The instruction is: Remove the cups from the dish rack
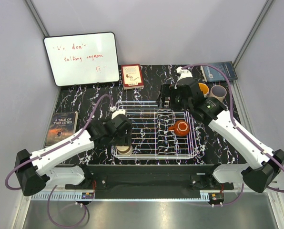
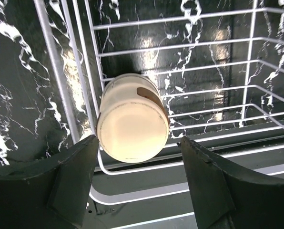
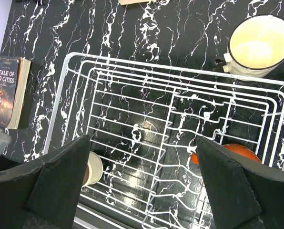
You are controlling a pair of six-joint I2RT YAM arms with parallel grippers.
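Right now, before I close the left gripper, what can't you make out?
Top view: the small cream ceramic cup in the white wire dish rack is mostly hidden under the left gripper.
Right wrist view: a finger of the right gripper covers half the squat reddish-brown ceramic cup.
Top view: the right arm covers part of the cream black-rimmed mug.

You've a whiteboard (image 1: 81,58) with red scribble at the back of the marbled table (image 1: 154,78), red-edged book (image 1: 132,76) just right of the whiteboard, blue book (image 1: 218,71) far right, paperback novel (image 1: 61,128) nearer, front-left
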